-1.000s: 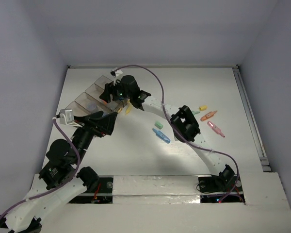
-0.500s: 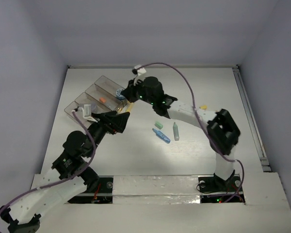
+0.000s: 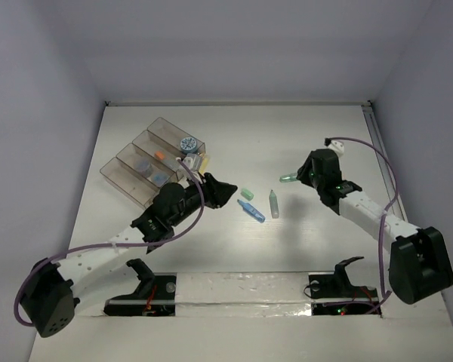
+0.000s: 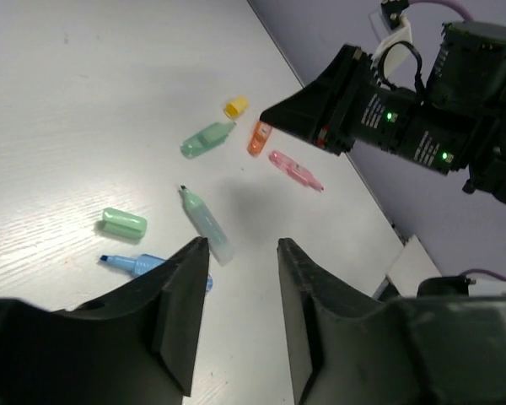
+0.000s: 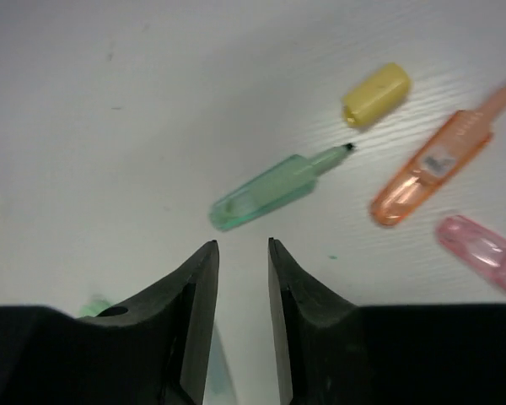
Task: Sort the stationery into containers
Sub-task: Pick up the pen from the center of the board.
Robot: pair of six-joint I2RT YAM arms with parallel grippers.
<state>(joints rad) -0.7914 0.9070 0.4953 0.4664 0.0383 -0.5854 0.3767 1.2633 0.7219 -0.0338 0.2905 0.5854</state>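
Mid-sort, by the look of it: a pick-up step for both arms. On the right, hovering with the right claw [image 5: 241, 249] just short of a green pen [image 5: 266, 196], with jaws parted narrowly and pinching nothing. Much the same with the left claw [image 4: 242, 249]: a slim gap, nothing in it, aimed nearly level toward the middle group.

Next, probably: turn the right wrist so as to cross the green pen's barrel rather than run along it (slantwise to the jaws just now), lower astride it, close, lift, and carry across to the containers [image 3: 115, 172] at the table's [image 3: 309, 132] far left. May call for a wider spread first.

As for looks: translucent, mint-tinted, uncapped, with a dark nib pointing toward a yellow cap [image 5: 376, 93]. Flat on the table near an orange pen [image 5: 434, 160] and a pink pen [image 5: 481, 249], touching neither.

Mid-table, apart from those: a blue pen [image 4: 148, 265], a green cap [image 4: 123, 223] and a paler pen [image 4: 207, 224], all loose. Seemingly boxed already: a bluish roll [image 3: 187, 143] and a few small coloured bits (too small to name). Just beside the boxes' near end, outside them: a yellow piece [image 3: 204, 161].
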